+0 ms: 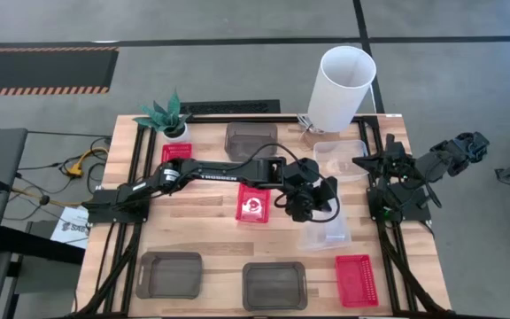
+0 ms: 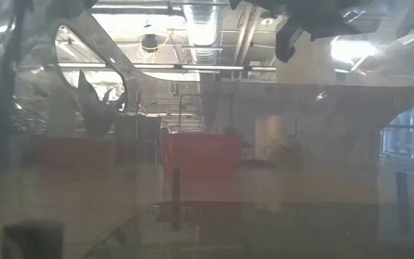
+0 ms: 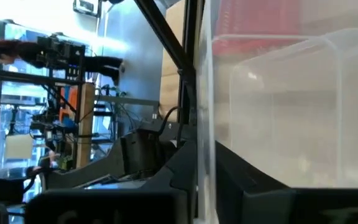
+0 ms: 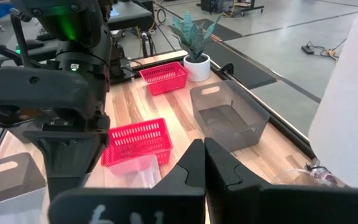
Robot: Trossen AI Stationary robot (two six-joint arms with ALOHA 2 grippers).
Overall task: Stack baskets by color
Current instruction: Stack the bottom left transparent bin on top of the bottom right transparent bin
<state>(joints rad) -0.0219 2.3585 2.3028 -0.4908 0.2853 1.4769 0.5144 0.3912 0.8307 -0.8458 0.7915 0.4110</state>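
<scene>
My left gripper (image 1: 311,206) reaches from the table's left to right of the centre and is shut on a clear basket (image 1: 324,232), which fills the right side of the left wrist view (image 3: 291,112). A second clear basket (image 1: 339,159) rests on the table at the far right. Red baskets sit at the centre (image 1: 253,205), near right (image 1: 356,279) and far left (image 1: 174,151). Grey baskets stand at the far side (image 1: 251,140) and along the near edge (image 1: 168,274), (image 1: 274,285). My right gripper (image 4: 204,158) is shut on nothing, folded back by the right edge (image 1: 363,164). My left gripper pinches one side wall of the clear basket (image 3: 205,124) between its two fingers, one inside the basket and one outside. The fingers slant downward from the table's left. The basket sits tilted below the gripper; I cannot tell whether its lower part touches the table.
A tall white cylinder (image 1: 342,87) and a small potted plant (image 1: 168,115) stand along the far edge. Black frame rails (image 1: 122,221) run down both sides of the table. In the low view a translucent wall close to the camera veils the centre red basket (image 2: 200,155).
</scene>
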